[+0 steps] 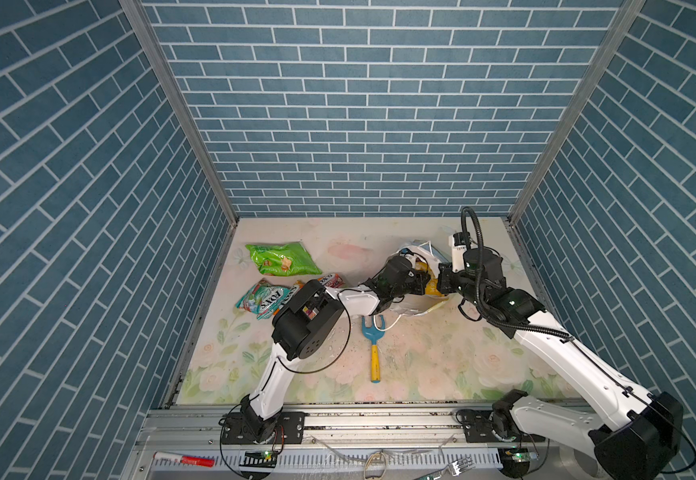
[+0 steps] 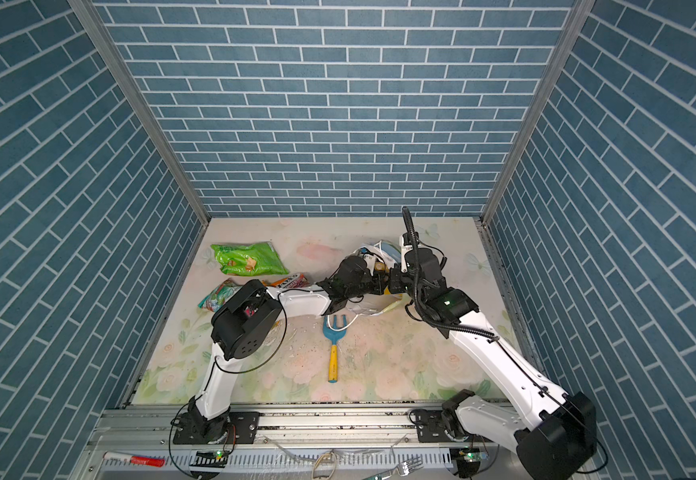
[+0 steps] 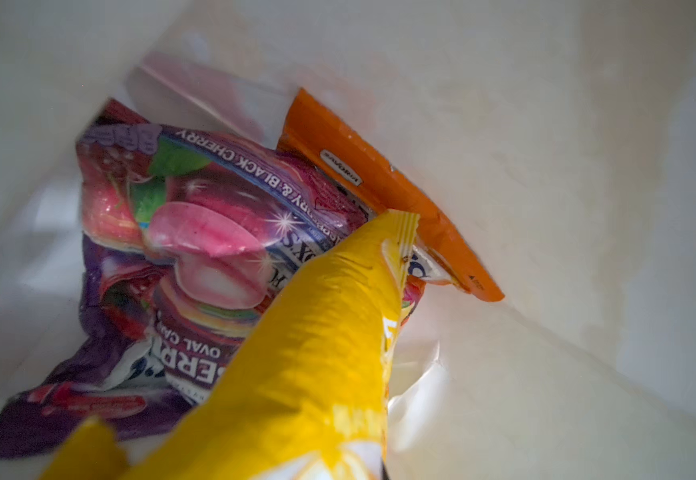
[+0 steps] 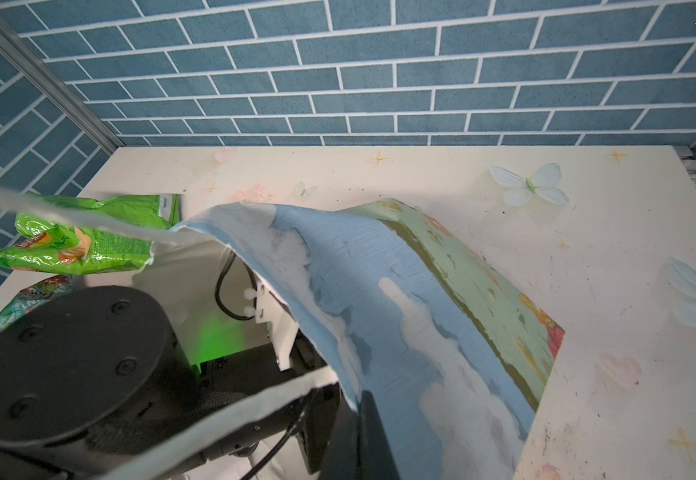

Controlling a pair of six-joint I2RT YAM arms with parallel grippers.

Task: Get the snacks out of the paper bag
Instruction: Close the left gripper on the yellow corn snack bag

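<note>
A yellow packet (image 3: 304,353) being gripped inside paper bag (image 4: 400,311)
The left arm is being stretched across the tabletop (image 1: 429,361), left pincer (image 1: 423,282) clamped on it; the rim is being pinched by the right pincer (image 1: 446,280).

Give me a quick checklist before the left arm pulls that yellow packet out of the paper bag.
1. Left claw shut on yellow packet: ok, though the grip itself is hidden.
2. Right claw holding paper bag by its rim: ok.
3. Purple packet and orange packet lying loose underneath: ok.
4. Bare table beside green packet for the drop: ok.
</note>
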